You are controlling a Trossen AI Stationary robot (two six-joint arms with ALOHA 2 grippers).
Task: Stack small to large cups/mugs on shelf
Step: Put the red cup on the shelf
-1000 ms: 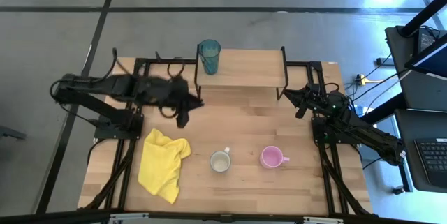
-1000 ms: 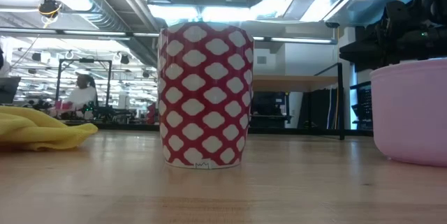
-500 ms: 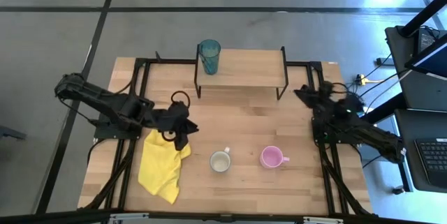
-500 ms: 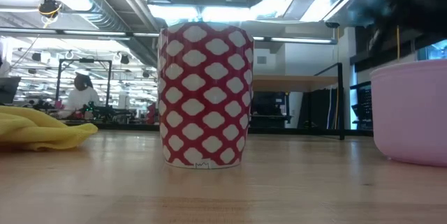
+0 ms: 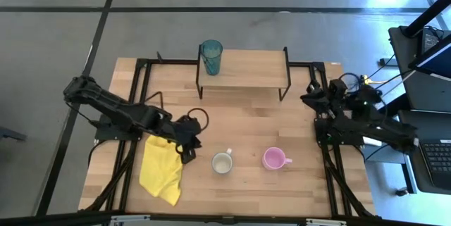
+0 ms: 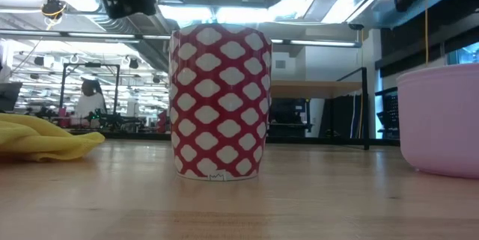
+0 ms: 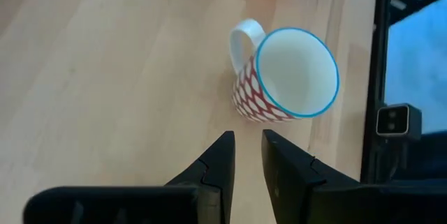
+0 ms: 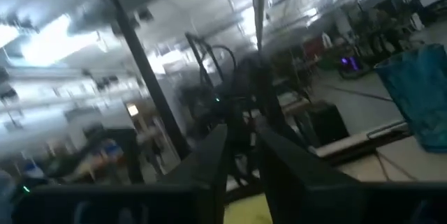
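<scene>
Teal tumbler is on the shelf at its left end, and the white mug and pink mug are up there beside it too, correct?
Not quite. The teal tumbler does stand on the shelf at its left end, but the white mug and pink mug are down on the tabletop, as the high view shows.

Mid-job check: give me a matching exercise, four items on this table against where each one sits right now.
Items:
1. teal tumbler
2. red-patterned white mug
3. pink mug
4. yellow cloth

Places:
A. on the table, under the left gripper
B. on the shelf, at its left end
C. on the table, between cloth and pink mug
D. on the table, nearest the right arm

Pairs: 1-B, 2-C, 3-D, 4-A
</scene>
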